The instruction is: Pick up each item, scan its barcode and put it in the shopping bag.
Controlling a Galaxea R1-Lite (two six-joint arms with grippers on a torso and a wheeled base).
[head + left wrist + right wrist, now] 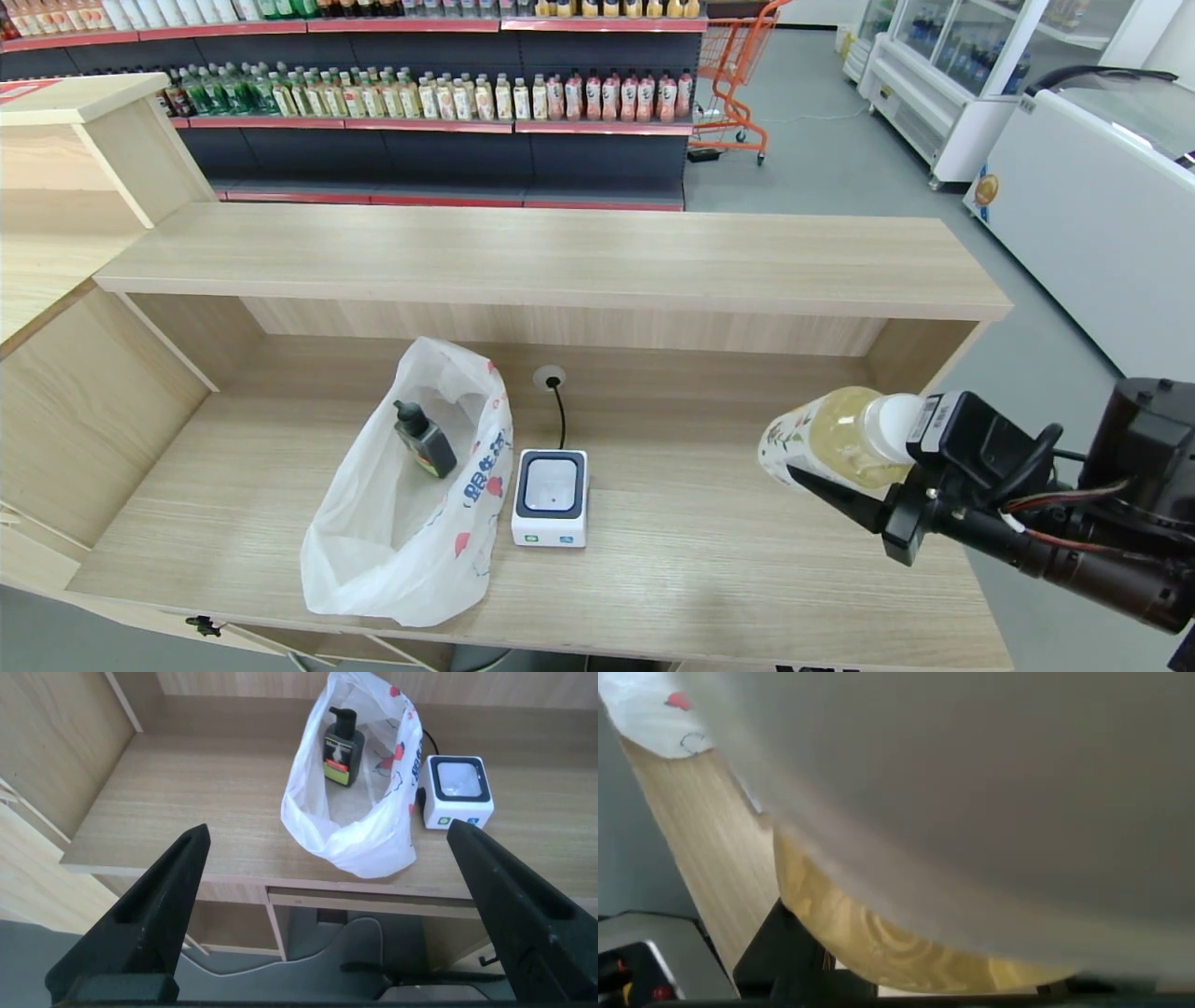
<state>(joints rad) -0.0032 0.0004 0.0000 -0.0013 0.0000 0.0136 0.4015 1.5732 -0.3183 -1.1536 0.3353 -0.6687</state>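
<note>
1. The left tool (327,840) hangs off the near edge of the bench (709,560), its jaws spread wide and holding nothing.
2. The shopping bag (401,523) lies on the left part of the bench, mouth open upward. It is thin, limp film and would likely fold shut if nudged.
3. A dark pump bottle (425,441) lies inside the bag, toward its far side.
4. The scanner (551,495) sits just right of the bag, its window facing up and its cable (560,415) running to the far wall.
5. The drink bottle (831,439) is held above the right end of the bench, well apart from the scanner.
   - It lies on its side with its base pointing left.
   - The right tool (868,485) is clamped on it near the white cap.
   - Full of liquid, it probably weighs toward the base, and its smooth round wall could twist in the grip.
   - A hold nearer mid-body looks steadier.
</note>
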